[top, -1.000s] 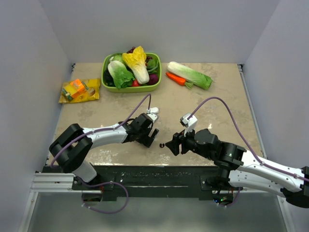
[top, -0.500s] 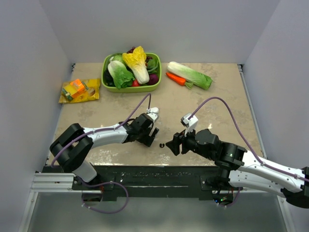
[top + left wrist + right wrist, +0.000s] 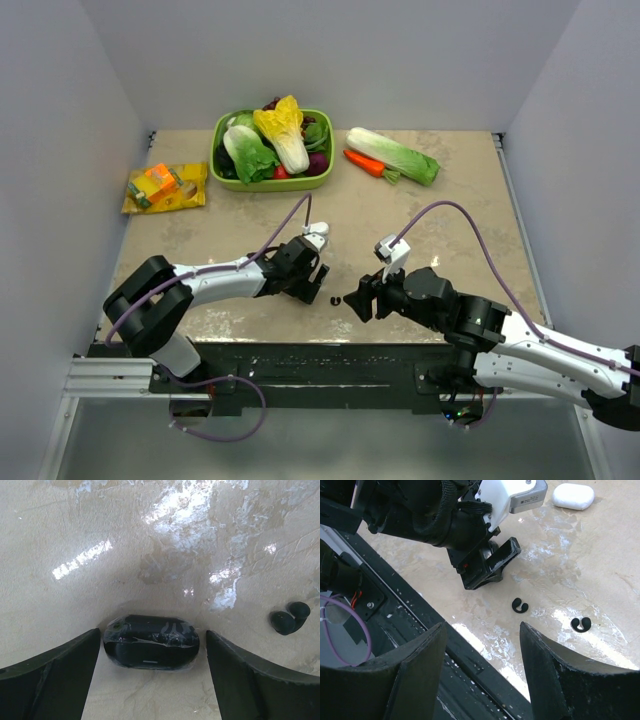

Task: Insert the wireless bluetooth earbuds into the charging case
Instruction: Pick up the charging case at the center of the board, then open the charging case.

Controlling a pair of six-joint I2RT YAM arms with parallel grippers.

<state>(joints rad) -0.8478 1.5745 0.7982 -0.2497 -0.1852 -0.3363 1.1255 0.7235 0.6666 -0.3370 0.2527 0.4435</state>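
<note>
Black case lies flat on the beige table, inside the left gripper's wide-spread jaws with a sliver of gap on each side. Two earbuds lie loose just beside it, close to the table's near edge, before the right gripper (also spread, holding nothing). Bare tabletop runs back to the green basket
</note>
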